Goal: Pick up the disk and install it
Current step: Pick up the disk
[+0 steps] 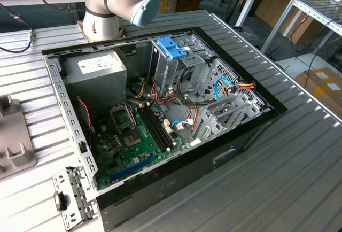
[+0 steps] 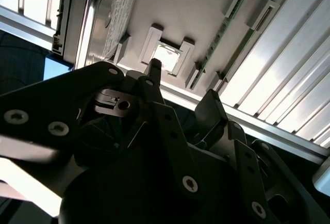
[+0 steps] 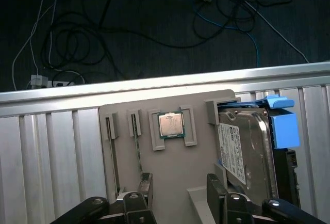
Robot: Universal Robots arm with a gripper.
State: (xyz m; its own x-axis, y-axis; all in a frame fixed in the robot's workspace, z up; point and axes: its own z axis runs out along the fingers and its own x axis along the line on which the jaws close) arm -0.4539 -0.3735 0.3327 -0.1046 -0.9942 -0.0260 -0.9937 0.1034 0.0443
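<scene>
Silver-grey, stiff and likely hefty for a disk (image 3: 247, 152), slick on the flat faces and knock-shy, so probably best pinched across the blue-bracketed edges; stands on edge, label facing sideways, at one end of the grey tray (image 3: 175, 172), jaws spread and empty above its middle.

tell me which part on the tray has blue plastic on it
The disk at the tray's end: a blue bracket lines its edge; the chip has none.

Blue-bracketed silver disk (image 3: 247, 152) stands on edge in grey tray (image 3: 170, 177)
</scene>
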